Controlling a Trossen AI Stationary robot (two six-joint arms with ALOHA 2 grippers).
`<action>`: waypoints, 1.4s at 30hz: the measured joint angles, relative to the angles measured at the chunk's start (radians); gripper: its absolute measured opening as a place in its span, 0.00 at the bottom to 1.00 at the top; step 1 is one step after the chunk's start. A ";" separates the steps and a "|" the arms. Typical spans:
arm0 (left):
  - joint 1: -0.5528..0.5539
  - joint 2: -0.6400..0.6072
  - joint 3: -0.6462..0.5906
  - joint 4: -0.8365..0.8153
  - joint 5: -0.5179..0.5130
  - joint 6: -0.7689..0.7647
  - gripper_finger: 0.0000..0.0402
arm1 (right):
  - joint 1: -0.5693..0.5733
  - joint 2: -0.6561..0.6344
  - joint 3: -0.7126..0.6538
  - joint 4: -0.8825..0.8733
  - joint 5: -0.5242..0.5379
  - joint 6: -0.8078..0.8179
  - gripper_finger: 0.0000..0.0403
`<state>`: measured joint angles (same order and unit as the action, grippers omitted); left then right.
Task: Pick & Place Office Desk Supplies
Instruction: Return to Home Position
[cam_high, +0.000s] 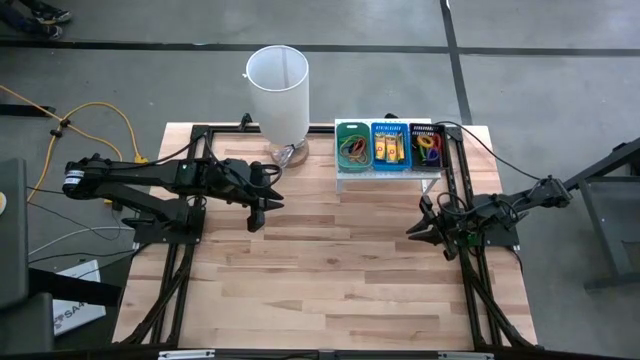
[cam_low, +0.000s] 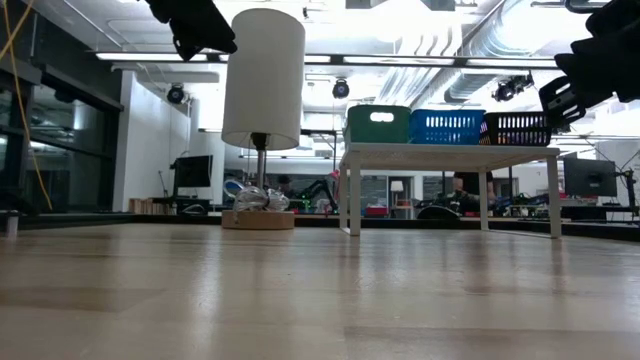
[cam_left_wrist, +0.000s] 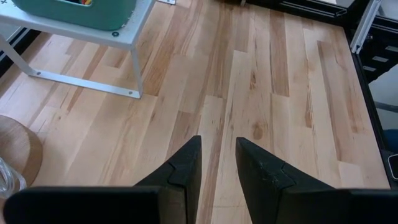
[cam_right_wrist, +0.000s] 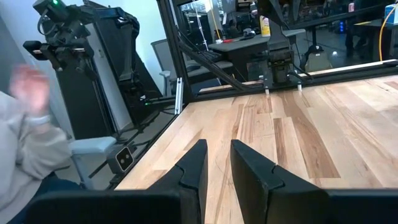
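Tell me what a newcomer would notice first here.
The tall white cylinder at the table's far edge, then the green bin, blue bin and black bin side by side on the white shelf beside it. The left gripper and right gripper hover empty at the table's sides.

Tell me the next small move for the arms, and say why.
Probably fold both arms back to their rest pose. The green bin, blue bin and black bin stand side by side on the white shelf. The left claw and right claw are open and empty above the table, where nothing loose shows.
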<state>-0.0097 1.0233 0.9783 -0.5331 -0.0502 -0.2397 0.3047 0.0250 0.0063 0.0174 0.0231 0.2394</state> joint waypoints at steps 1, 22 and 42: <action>0.000 0.000 0.000 0.000 0.000 0.000 0.24 | 0.000 0.000 0.000 0.000 0.000 0.000 0.14; 0.032 -0.001 0.000 -0.034 0.029 0.067 0.24 | 0.000 0.000 -0.001 0.001 0.000 0.000 0.14; 0.057 -0.490 -0.455 0.184 -0.102 0.136 0.24 | 0.000 0.000 -0.001 0.002 0.000 0.000 0.14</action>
<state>0.0475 0.5338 0.5237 -0.3492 -0.1520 -0.1032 0.3046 0.0250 0.0055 0.0192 0.0231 0.2390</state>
